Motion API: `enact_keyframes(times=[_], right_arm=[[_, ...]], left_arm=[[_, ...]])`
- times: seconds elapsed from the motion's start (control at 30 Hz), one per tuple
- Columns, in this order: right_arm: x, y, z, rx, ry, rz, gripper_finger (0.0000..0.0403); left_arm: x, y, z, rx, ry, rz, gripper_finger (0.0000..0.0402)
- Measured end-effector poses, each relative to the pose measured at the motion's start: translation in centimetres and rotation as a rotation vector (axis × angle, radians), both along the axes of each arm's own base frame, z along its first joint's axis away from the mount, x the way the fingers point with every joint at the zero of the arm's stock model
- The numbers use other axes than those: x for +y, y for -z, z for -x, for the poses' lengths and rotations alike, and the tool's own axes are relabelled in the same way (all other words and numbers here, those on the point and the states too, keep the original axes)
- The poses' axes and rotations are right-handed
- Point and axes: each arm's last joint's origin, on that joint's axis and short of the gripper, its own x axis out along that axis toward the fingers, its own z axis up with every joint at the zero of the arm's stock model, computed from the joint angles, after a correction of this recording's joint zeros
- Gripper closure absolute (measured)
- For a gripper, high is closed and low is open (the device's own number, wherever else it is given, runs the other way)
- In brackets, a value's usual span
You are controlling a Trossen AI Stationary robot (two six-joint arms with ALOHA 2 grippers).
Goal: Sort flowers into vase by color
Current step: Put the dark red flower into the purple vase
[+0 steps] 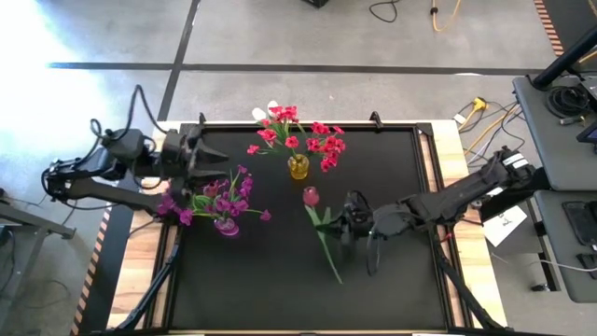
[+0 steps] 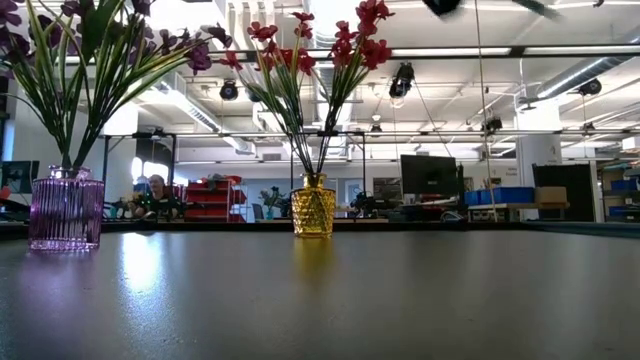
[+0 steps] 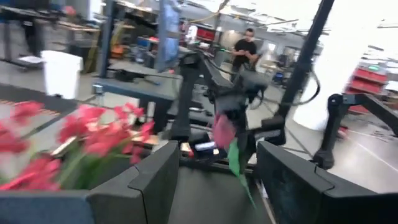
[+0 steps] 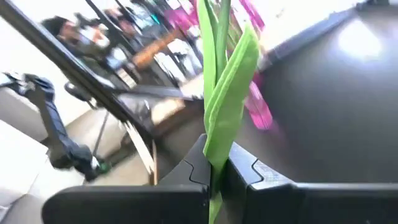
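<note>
My right gripper [image 1: 343,222] is over the table's middle, shut on a pink bud flower [image 1: 311,196] whose green stem [image 1: 331,261] runs toward the near edge. The red-pink bunches [image 1: 303,138] stand in a yellow vase [image 2: 313,207], with a white bloom [image 1: 270,110] behind them. Purple bunches [image 1: 224,198] stand in a purple vase [image 2: 65,208]. My left gripper [image 1: 216,161] is open at the table's left, just beyond the purple bunches, and touches nothing. Its wrist view shows the held bud [image 3: 224,127] between its fingers, farther off. My right gripper pinches the pink bud flower's green stem and leaf [image 4: 216,163] between its two fingers, about midway along the stem. The fingers come level from the table's right and lie across the stem. The flower is lifted clear of the table and tilted, with the bud toward the far side.
The black table top [image 1: 401,280] is bare on its near and right parts. The yellow vase [image 1: 298,167] stands just beyond the held bud, and the purple vase [image 1: 227,227] stands to its left. People and shelving [image 2: 155,195] show in the room beyond.
</note>
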Motion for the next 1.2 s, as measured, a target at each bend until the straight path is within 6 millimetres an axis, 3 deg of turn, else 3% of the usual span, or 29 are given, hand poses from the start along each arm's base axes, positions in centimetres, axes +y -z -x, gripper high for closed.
enact_keyframes(times=[0.2, 0.4, 0.6, 0.9, 1.03, 1.2], right_arm=[[0.1, -6.2, -3.8, -0.147, -0.027, 0.278, 0.0393], [-0.8, -9.8, -6.3, -0.229, 0.022, 0.365, 0.0394], [-1.3, -10.0, -7.5, -0.227, 0.037, 0.390, 0.0394], [-1.4, -8.4, -8.9, -0.196, 0.004, 0.376, 0.0394], [-1.4, -8.5, -8.9, -0.201, 0.006, 0.375, 0.0394], [-1.4, -8.7, -8.7, -0.206, 0.006, 0.379, 0.0381]], left_arm=[[-0.5, 0.1, -3.9, -0.043, 0.096, 0.044, 0.0197], [-1.1, 1.1, -6.9, -0.010, 0.178, 0.040, 0.0161], [-2.2, 1.0, -8.4, -0.068, 0.230, 0.018, 0.0140], [-2.6, 1.4, -10.6, -0.132, 0.229, 0.019, 0.0157], [-2.5, 1.1, -10.3, -0.146, 0.229, 0.022, 0.0185], [-2.4, 1.1, -10.2, -0.138, 0.224, 0.029, 0.0266]])
